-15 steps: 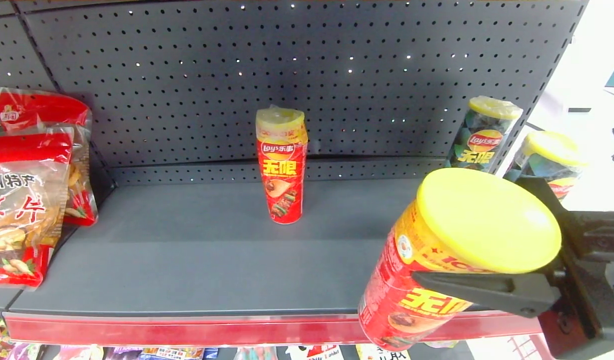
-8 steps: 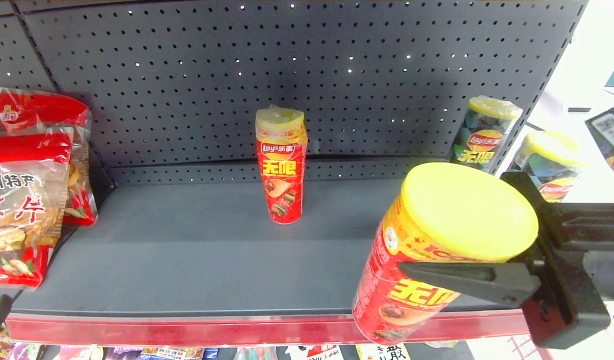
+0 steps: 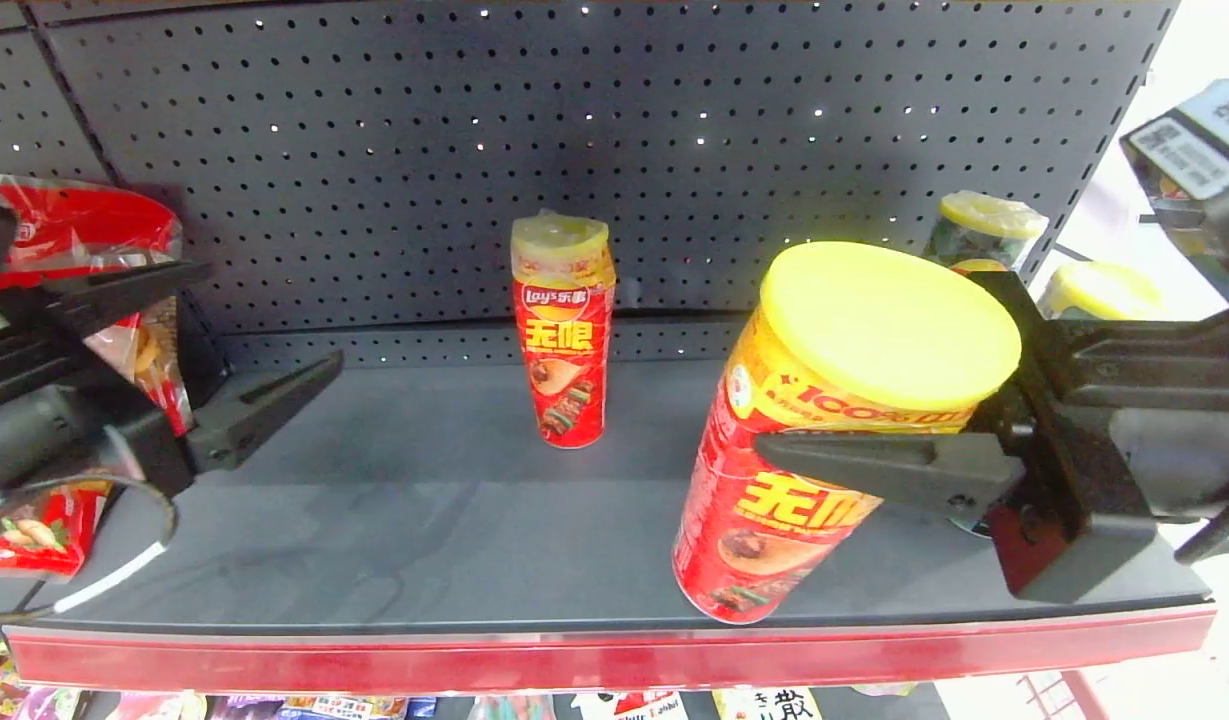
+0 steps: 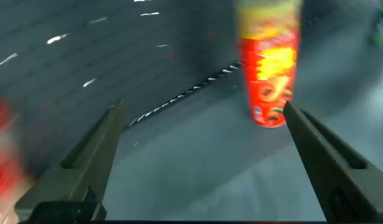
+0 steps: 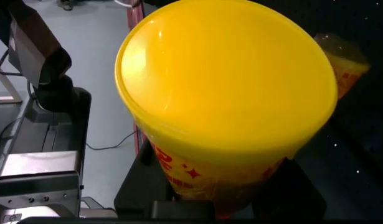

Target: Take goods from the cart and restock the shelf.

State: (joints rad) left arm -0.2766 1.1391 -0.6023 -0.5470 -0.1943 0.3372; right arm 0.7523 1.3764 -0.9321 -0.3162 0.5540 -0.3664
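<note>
One grey shelf point(image 3: 424, 540) with a perforated back panel point(image 3: 374, 150) is spanning the head view. At its right, the right gripper point(image 3: 844, 400) is pinching a red chip can point(image 3: 824, 430) just under its yellow lid point(image 5: 228, 93), one finger on each side. The can is leaning, top towards the right, with its base low over the shelf's front right part. Whether it is touching the board cannot be told. At the left, the left gripper point(image 3: 274, 315) is hovering above the shelf with its fingers spread wide and nothing between them. Red snack bags point(image 3: 94, 225) are standing behind that arm. A second red can point(image 3: 564, 335) is standing upright at the middle back. Green cans point(image 3: 984, 215) are sitting at the shelf's right end.
</note>
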